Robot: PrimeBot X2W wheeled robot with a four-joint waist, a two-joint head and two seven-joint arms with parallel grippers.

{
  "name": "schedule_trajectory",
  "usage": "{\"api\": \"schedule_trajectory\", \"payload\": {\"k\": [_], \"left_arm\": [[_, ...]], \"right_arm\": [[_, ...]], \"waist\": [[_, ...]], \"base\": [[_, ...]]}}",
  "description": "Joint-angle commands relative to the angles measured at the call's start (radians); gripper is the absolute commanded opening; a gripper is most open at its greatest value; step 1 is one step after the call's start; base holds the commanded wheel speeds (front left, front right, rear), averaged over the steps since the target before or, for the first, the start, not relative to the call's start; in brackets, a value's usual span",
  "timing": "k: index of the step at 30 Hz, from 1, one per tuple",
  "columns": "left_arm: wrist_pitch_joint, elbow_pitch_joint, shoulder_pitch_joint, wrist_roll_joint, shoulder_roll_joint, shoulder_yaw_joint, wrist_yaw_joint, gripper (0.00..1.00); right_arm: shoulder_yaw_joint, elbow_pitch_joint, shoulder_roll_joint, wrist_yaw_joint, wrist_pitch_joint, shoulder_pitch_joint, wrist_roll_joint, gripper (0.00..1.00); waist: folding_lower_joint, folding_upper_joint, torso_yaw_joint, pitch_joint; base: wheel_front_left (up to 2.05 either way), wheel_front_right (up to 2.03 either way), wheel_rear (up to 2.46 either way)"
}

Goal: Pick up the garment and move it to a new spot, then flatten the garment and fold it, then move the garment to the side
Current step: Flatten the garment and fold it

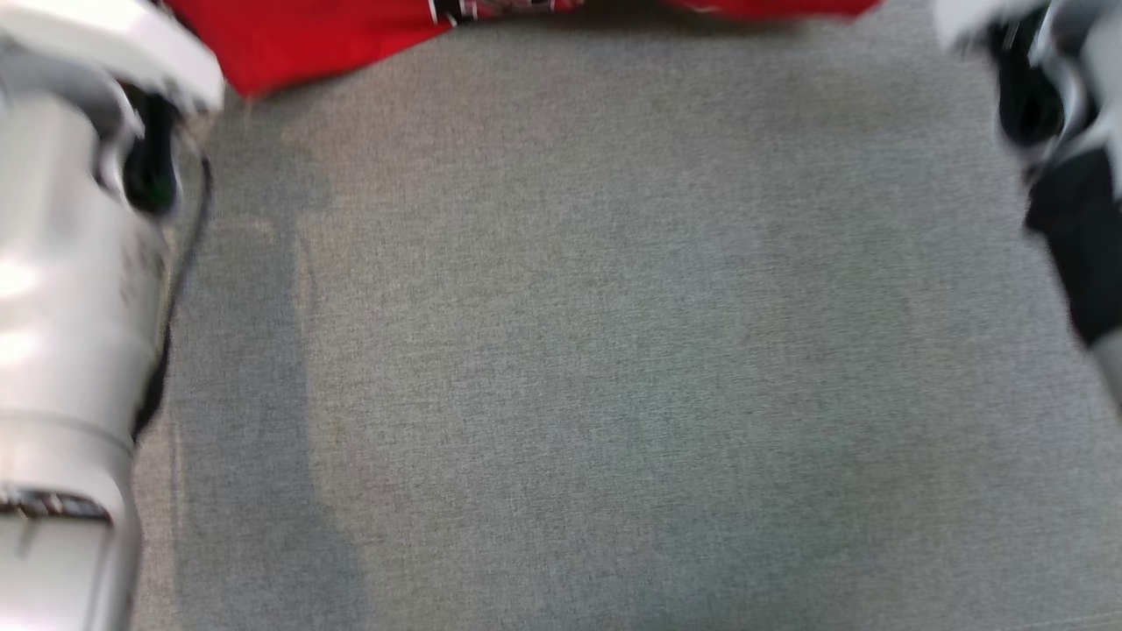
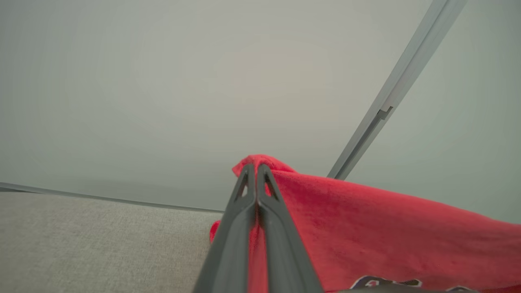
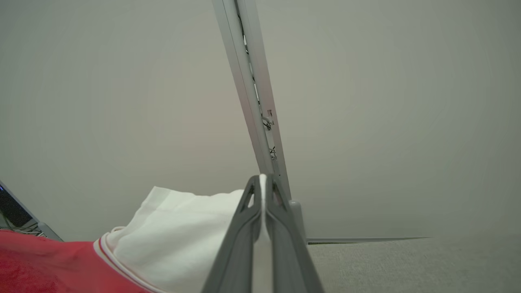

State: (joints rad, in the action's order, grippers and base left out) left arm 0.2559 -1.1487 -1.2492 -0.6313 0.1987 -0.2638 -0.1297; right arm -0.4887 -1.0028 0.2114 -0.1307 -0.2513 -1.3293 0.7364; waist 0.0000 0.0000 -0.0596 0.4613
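Note:
The garment is red with white parts and a dark print. In the head view only its lower red edge [image 1: 298, 39] shows, along the top of the picture above the grey cloth surface [image 1: 614, 350]. The left wrist view has my left gripper [image 2: 256, 167] shut on a red fold of the garment [image 2: 366, 228], which drapes off to the right. In the right wrist view my right gripper [image 3: 262, 179] is shut on a white part of the garment [image 3: 179, 236]; a striped seam joins it to red cloth at the lower left. Both held edges are lifted above the surface.
My pale left forearm [image 1: 70, 289] stands along the left edge of the head view, my right arm [image 1: 1069, 175] at the upper right. A pale wall with a grey metal rail [image 3: 252, 93] stands behind the surface. Dark equipment [image 3: 12, 211] sits at the far left.

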Motion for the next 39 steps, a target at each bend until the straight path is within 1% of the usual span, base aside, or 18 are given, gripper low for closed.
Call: {"api": "schedule_trajectory", "payload": {"k": [1,4,6,9,14,19,23,26,32,35,39], "left_arm": [[0.008,0.023,0.068,-0.009,-0.002,-0.002,0.000,0.00],[0.010,0.105,0.189,-0.004,0.027,0.031,-0.001,0.00],[0.009,0.172,0.300,0.013,0.024,0.063,0.000,0.00],[0.010,0.282,0.438,0.058,0.017,0.108,0.012,0.00],[0.010,0.461,0.677,0.147,-0.002,0.162,0.040,0.00],[0.010,0.639,0.878,0.225,-0.005,0.182,0.067,0.00],[0.009,0.764,1.018,0.254,0.002,0.184,0.108,0.00],[-0.018,0.878,1.124,0.259,0.002,0.194,0.153,0.00],[-0.141,1.157,1.343,0.259,0.008,0.209,0.245,0.00],[-0.198,1.270,1.436,0.265,0.013,0.216,0.286,0.00],[-0.260,1.386,1.532,0.278,0.018,0.224,0.332,0.00]], "right_arm": [[-0.009,0.034,0.021,0.000,-0.010,0.083,0.038,0.00],[-0.027,0.116,0.042,0.000,-0.015,0.231,0.094,0.00],[-0.031,0.179,0.060,0.000,-0.014,0.342,0.109,0.00],[-0.005,0.288,0.078,0.000,-0.014,0.504,0.107,0.00],[0.098,0.483,0.074,0.000,-0.014,0.766,0.073,0.00],[0.205,0.656,0.069,0.000,-0.014,1.013,0.019,0.00],[0.260,0.778,0.058,0.000,-0.014,1.187,-0.027,0.00],[0.303,0.870,0.039,0.000,0.028,1.300,-0.063,0.00],[0.429,1.062,-0.033,0.000,0.157,1.498,-0.155,0.00],[0.485,1.158,-0.077,0.000,0.233,1.578,-0.203,0.00],[0.527,1.264,-0.122,0.000,0.337,1.672,-0.240,0.00]], "waist": [[0.0000,0.0000,-0.006,-0.022],[0.0000,0.0000,-0.013,-0.050],[0.0000,0.0000,-0.017,-0.070],[0.0000,0.0000,-0.019,-0.096],[0.0000,0.0000,-0.019,-0.143],[0.0000,0.0000,-0.010,-0.187],[0.0000,0.0000,-0.009,-0.223],[0.0000,0.0000,-0.012,-0.248],[0.0000,0.0000,-0.009,-0.298],[0.0000,0.0000,-0.008,-0.323],[0.0000,0.0000,-0.009,-0.346]], "base": [[0.00,0.00,0.00],[0.00,0.00,0.00],[0.00,0.00,0.00],[0.00,0.00,0.00],[0.00,0.00,0.00],[0.00,0.00,0.00],[0.00,0.00,0.00],[0.00,0.00,0.00],[0.00,0.00,0.00],[0.00,0.00,0.00],[0.00,0.00,0.00]]}}
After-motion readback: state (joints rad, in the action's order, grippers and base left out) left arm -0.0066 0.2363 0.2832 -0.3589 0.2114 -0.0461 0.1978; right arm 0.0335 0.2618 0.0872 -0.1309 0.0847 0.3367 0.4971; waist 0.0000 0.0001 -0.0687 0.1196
